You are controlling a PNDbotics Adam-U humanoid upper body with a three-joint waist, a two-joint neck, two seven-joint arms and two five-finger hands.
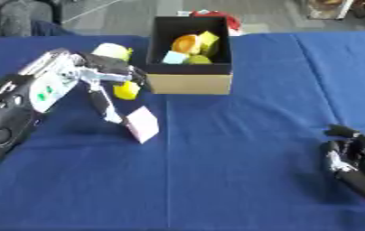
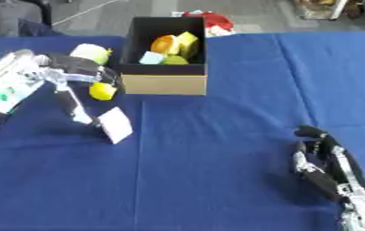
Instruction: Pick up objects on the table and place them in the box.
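An open cardboard box (image 1: 189, 83) holds orange, yellow and pale-blue pieces, while a tilted pink block (image 1: 142, 124), a yellow object (image 1: 125, 90) and a pale cylinder (image 1: 111, 51) lie left of it.

The left arm (image 1: 16, 97) is a thick body, mostly black, with a wide silver-white plate along its upper side. On this plate there are two small green marks, and near the wrist a paler, ribbed silver part. The left hand (image 1: 106, 72) has a black palm block and thin fingers (image 1: 103, 101) in silver and black, with lighter metal pieces at the joints. The right hand (image 2: 324, 162) is also mostly black, with rounded dark fingertips and silver-white segments between the dark parts. Behind it, the wrist shows a silver section with dark gaps.
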